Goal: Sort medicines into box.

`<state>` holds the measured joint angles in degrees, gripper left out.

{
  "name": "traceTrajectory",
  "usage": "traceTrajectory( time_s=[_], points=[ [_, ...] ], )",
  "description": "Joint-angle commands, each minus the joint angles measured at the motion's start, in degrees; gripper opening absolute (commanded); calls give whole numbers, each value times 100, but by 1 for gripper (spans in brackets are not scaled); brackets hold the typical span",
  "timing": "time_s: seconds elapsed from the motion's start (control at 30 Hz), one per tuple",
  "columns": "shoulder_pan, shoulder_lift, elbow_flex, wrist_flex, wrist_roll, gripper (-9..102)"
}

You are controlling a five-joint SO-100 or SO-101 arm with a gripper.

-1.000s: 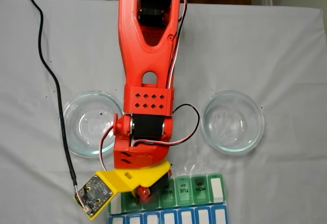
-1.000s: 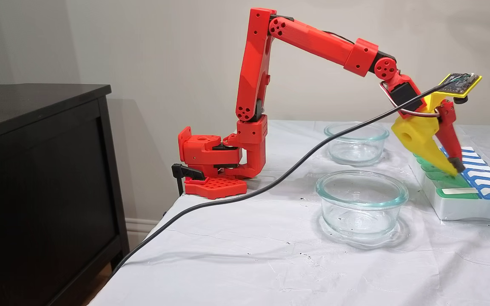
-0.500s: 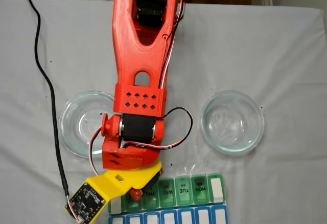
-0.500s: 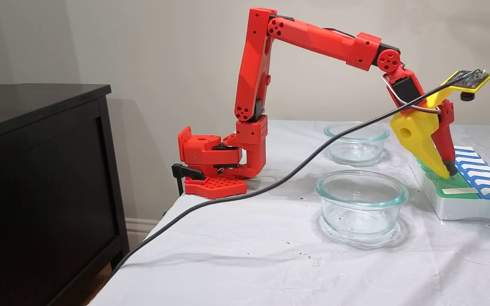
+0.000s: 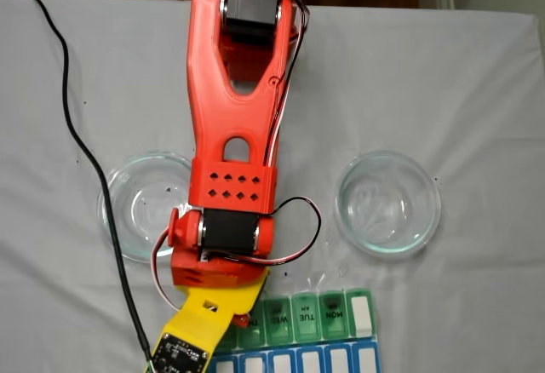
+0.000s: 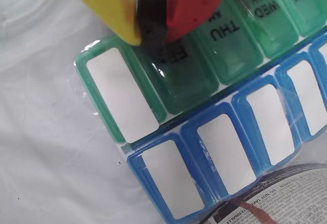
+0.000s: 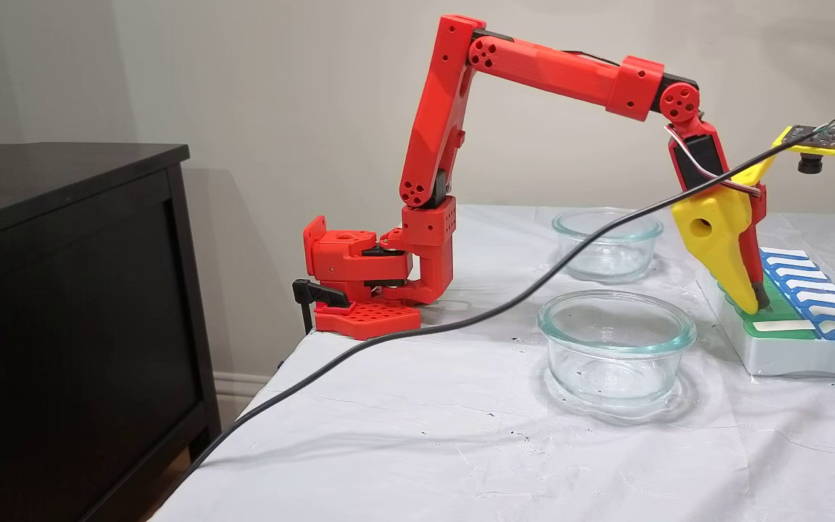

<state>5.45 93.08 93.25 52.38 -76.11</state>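
The box (image 5: 332, 313) is a flat pill organiser with a green day-labelled row and a blue row, lying at the near table edge. In the wrist view my gripper (image 6: 150, 29) is shut, its yellow and red fingers meeting on a black pad just above the box's (image 6: 179, 81) green lid beside THU. The side fixed view shows the gripper (image 7: 754, 304) pointing steeply down with its tip on the green row of the box (image 7: 787, 355). From above, the gripper (image 5: 243, 320) sits over the left end of the green row. The medicines are out of view.
Two clear glass dishes stand on the white cloth, one left (image 5: 136, 207) and one right (image 5: 387, 203) of the arm. A black cable (image 5: 85, 152) runs across the left side. A dark cabinet (image 7: 69, 290) stands beside the table. Printed paper (image 6: 271, 203) lies past the blue row.
The gripper has moved along the green row toward its end and come down onto the lids. The wrist has tilted steeper, and the camera board swung toward the near edge.
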Motion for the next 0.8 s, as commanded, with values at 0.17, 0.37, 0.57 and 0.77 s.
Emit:
traceTrajectory(
  time_s=[0.17, 0.37, 0.57, 0.77],
  points=[
    [-9, -9, -659, 220, -9, 0],
    [-79, 1688, -211, -123, 2303, 0],
    [-492, 4632, 2777, -1811, 4008, 0],
    [-976, 6486, 4702, -1916, 4562, 0]
  ],
)
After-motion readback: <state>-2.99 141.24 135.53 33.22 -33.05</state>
